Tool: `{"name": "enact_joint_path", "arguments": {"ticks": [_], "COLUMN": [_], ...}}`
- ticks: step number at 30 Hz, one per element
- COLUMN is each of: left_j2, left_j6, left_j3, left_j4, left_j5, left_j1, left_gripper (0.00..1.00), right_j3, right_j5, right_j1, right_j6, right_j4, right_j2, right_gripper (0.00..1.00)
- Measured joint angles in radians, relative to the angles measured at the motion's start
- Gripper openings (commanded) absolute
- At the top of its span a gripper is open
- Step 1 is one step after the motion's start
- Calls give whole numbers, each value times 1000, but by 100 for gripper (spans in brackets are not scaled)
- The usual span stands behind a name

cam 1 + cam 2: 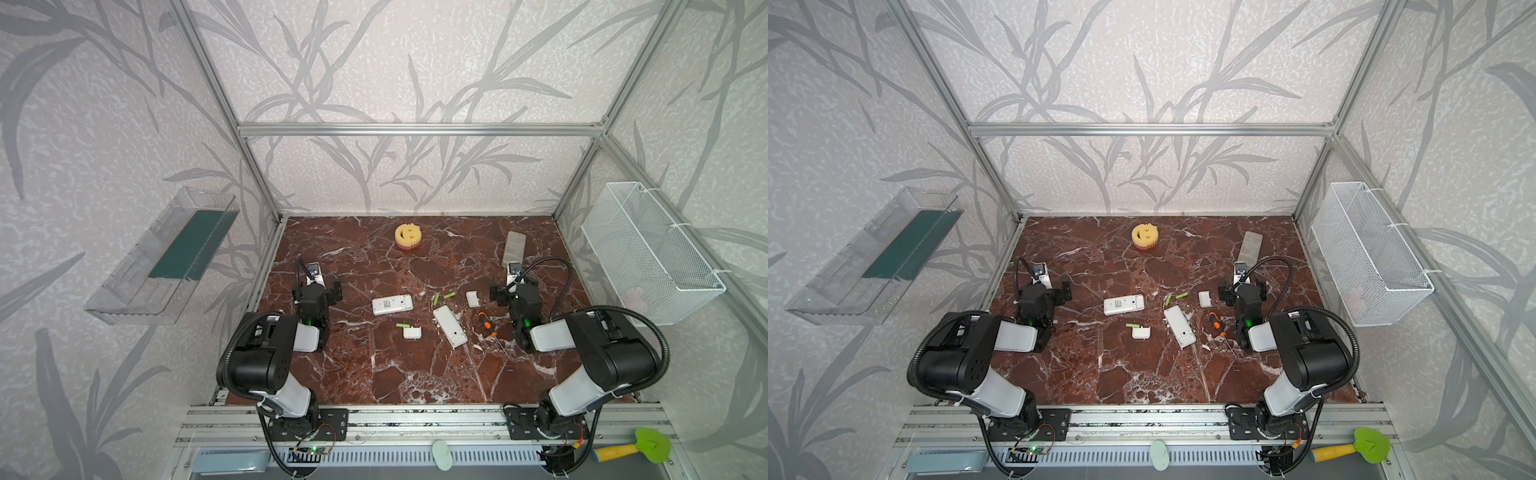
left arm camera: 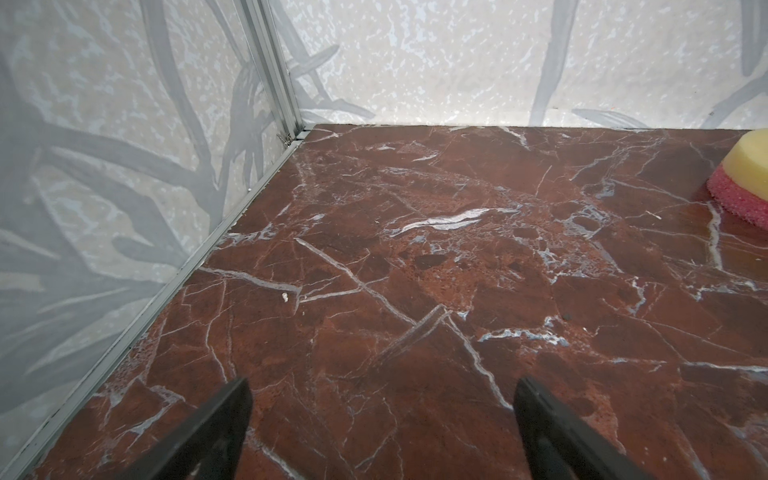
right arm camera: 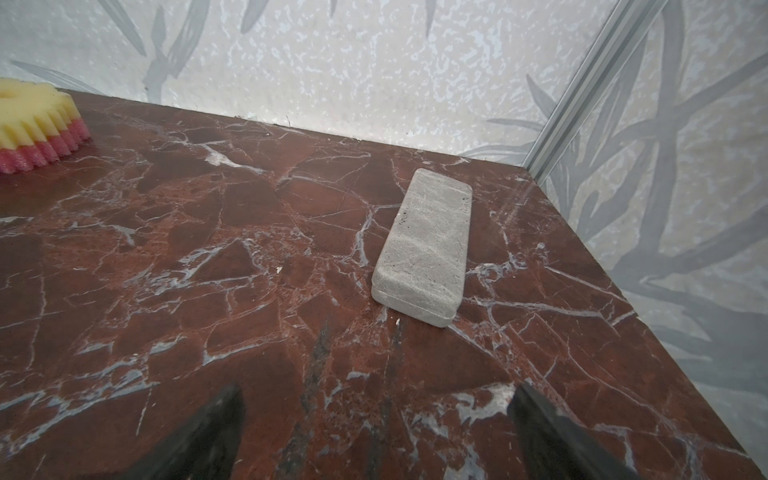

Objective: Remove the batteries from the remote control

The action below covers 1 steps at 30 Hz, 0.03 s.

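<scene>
Looks pretty much done already. Lime-green batteries (image 1: 436, 300) loose on the desk (image 1: 374, 374), mid-frame in both top views. A few just above the tilted white remote (image 1: 450, 326), one more right beside the small white cover (image 1: 412, 332) below the other remote (image 1: 392, 304). Can't tell whether any are left inside either remote.

Left tool (image 2: 382, 395) wide apart, empty, over bare marble at the left. Right tool (image 3: 376, 399) also wide apart and empty, pointed at a grey block (image 3: 424, 249) in the upper right.

Risks, just guessing:
- Round cells rolling away at a nudge from a passing arm.
- Orange-handled screwdriver (image 1: 486, 323) close beside the right arm, easy to bump.
- Slim cells tricky to pinch flat off marble.
</scene>
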Motion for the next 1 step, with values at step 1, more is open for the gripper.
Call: {"name": "enact_joint_path", "arguments": {"ticks": [1], "left_j2": [0], "left_j6": [0], "left_j3": [2], "left_j4": [-3], "left_j5": [6], "left_j1": [3], "left_gripper": [99], "right_j3": [0], "right_j5": [0], "right_j1": [0], "right_j6": [0], "right_j4": [0], "right_j2": [0], "right_gripper": [99]}}
